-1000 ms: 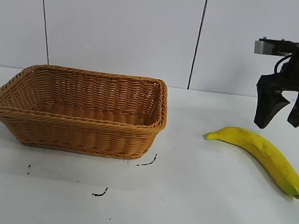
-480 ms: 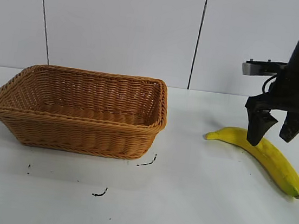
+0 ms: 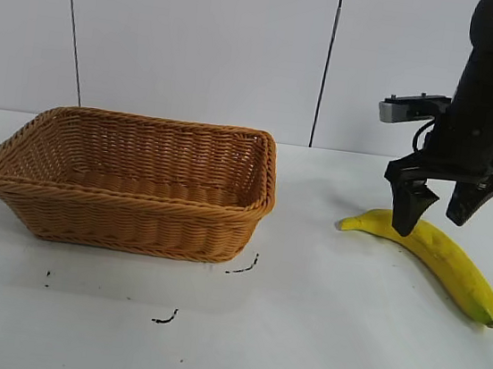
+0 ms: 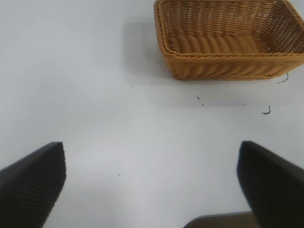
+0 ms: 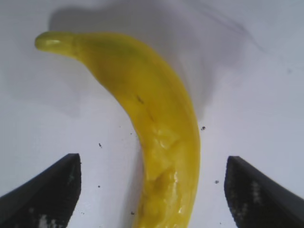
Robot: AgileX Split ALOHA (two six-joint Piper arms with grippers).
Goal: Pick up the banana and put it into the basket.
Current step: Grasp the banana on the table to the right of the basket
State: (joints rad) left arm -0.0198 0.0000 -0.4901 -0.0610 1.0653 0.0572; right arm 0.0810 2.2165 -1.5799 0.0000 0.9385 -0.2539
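Your right gripper (image 3: 435, 213) hangs spread wide astride the banana (image 3: 440, 255), gripping nothing. The banana lies on the table at 3 o'clock from the basket (image 3: 130, 181). Grasp, carry and drop all remain.

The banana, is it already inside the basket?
No, the banana lies on the white table, well apart from the basket, under the open right gripper.

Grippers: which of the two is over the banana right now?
The right gripper, open, its fingers straddling the banana near the stem end. The left gripper, also open, shows only bare table and the basket beyond.
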